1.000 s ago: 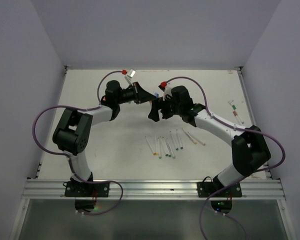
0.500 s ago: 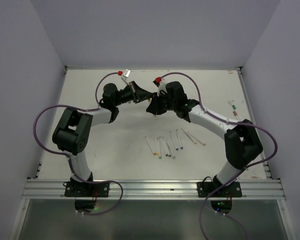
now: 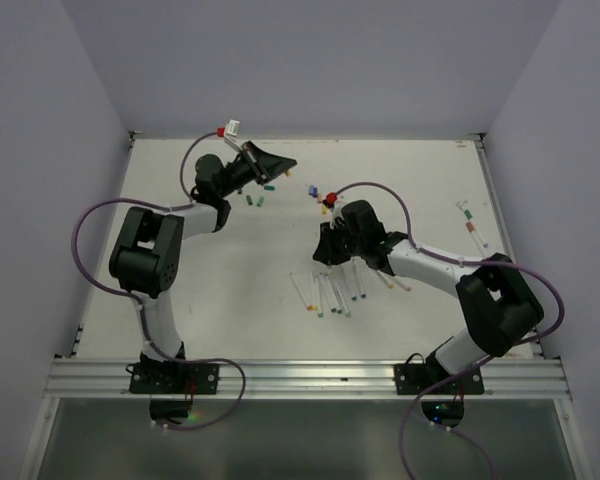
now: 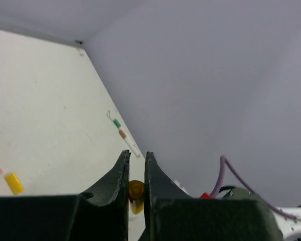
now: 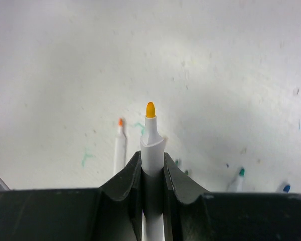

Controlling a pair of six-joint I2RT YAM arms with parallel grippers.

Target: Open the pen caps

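The top external camera looks steeply down from high behind the near edge, taking in the whole table [image 3: 230, 290]. The left wrist camera looks across from well above it toward the right wall [image 4: 215, 75], sharing the banded pen [image 4: 121, 131] lying there. The right wrist camera faces down at a slant, close to the tabletop, sharing the pen row [image 5: 120, 150].

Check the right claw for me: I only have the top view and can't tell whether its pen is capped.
Observer: Uncapped. The right claw is shut on a white pen, and its bare orange tip sticks out past the fingers.
Operator: Where is its cap, then?
Observer: Probably in the other arm. The left claw is shut on an orange cap, pinched between its two fingers.
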